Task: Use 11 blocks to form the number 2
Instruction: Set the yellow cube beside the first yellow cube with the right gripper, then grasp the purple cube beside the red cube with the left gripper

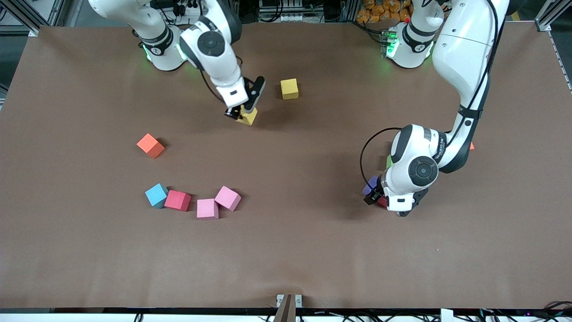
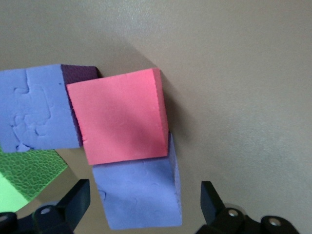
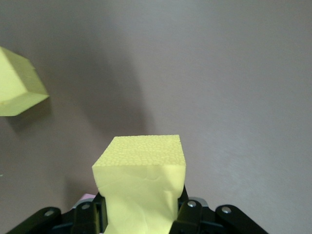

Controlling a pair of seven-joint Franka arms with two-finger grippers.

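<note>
Foam blocks, light and squashy, best pinched across opposite flat faces: one yellow block [image 1: 247, 116] clenched in right gripper [image 1: 241, 112] jaws near the surface's robot-side edge; left gripper [image 2: 146, 204], jaws released, straddles a purple block [image 2: 139, 197].

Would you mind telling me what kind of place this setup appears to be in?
Probably a robotics lab: two arms bolted at a brown-covered table, foam blocks scattered on it, aluminium framing and cabling along the edges.
</note>
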